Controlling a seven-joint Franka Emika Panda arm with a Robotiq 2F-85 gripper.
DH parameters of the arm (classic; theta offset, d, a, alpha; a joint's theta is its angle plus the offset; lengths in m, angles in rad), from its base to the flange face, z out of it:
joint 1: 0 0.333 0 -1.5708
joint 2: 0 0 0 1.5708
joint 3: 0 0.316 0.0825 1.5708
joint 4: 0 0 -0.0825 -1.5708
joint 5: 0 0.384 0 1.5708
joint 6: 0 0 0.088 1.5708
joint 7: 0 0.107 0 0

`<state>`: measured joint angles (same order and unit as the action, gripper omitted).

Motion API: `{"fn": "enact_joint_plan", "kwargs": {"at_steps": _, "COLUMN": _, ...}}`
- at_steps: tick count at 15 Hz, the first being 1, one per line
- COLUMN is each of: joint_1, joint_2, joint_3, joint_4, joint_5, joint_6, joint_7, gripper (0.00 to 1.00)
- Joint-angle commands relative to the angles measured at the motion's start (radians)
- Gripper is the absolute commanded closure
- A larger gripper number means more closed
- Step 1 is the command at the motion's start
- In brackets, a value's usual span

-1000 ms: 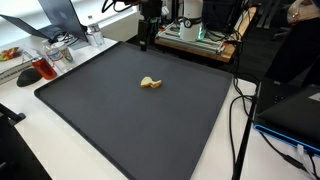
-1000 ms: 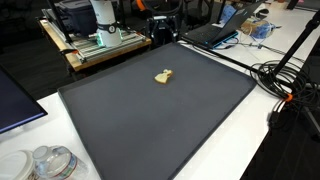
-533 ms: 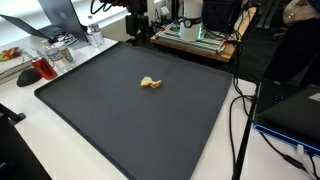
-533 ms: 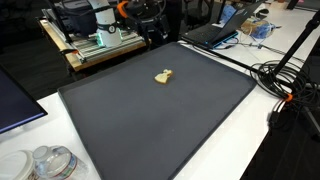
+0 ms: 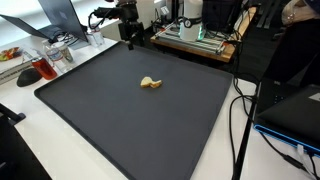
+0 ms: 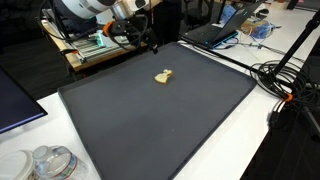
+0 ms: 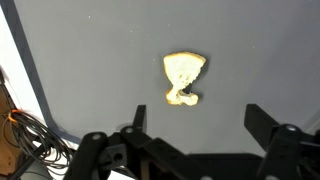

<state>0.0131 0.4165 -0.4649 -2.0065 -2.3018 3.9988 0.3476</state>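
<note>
My claw point(image 7: 193, 112) hangs spread wide and empty near the worktop's point(image 5: 120, 120) far edge. The yellow snack point(image 7: 183, 78) lies mid-worktop. It looks light and brittle, so I'd pinch gently across its wider end.

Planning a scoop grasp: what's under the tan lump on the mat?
The tan lump lies flat on the dark grey mat; nothing else shows around it. The patch right beneath it is covered.

In the wrist view the gripper point(image 7: 194, 118) is cut off by the bottom edge, and its two dark tips show with the finger links behind them. In both exterior views the pale scrap point(image 5: 150, 83) point(image 6: 164, 76) is too small to identify. The near corner of the dark mat point(image 5: 120, 125) runs off the bottom edge. The arm point(image 6: 100, 10) leaves at the top.
</note>
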Motion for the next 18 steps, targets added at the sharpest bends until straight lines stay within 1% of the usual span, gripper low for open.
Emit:
{"fn": "enact_joint_plan", "kwargs": {"at_steps": 1, "joint_1": -0.132, "joint_2": 0.094, "joint_3": 0.101, "joint_4": 0.062, "joint_5": 0.051, "joint_6": 0.053, "joint_7": -0.055, "gripper": 0.0}}
{"fn": "enact_joint_plan", "kwargs": {"at_steps": 4, "joint_1": -0.187, "joint_2": 0.165, "joint_3": 0.138, "joint_4": 0.109, "joint_5": 0.065, "joint_6": 0.078, "joint_7": -0.072, "gripper": 0.0}}
{"fn": "enact_joint_plan", "kwargs": {"at_steps": 10, "joint_1": -0.246, "joint_2": 0.297, "joint_3": 0.163, "joint_4": 0.214, "joint_5": 0.091, "joint_6": 0.145, "joint_7": -0.081, "gripper": 0.0}}
{"fn": "enact_joint_plan", "kwargs": {"at_steps": 14, "joint_1": -0.273, "joint_2": 0.37, "joint_3": 0.165, "joint_4": 0.271, "joint_5": 0.103, "joint_6": 0.184, "joint_7": -0.087, "gripper": 0.0}}
{"fn": "enact_joint_plan", "kwargs": {"at_steps": 18, "joint_1": -0.282, "joint_2": 0.398, "joint_3": 0.157, "joint_4": 0.289, "joint_5": 0.112, "joint_6": 0.202, "joint_7": -0.088, "gripper": 0.0}}
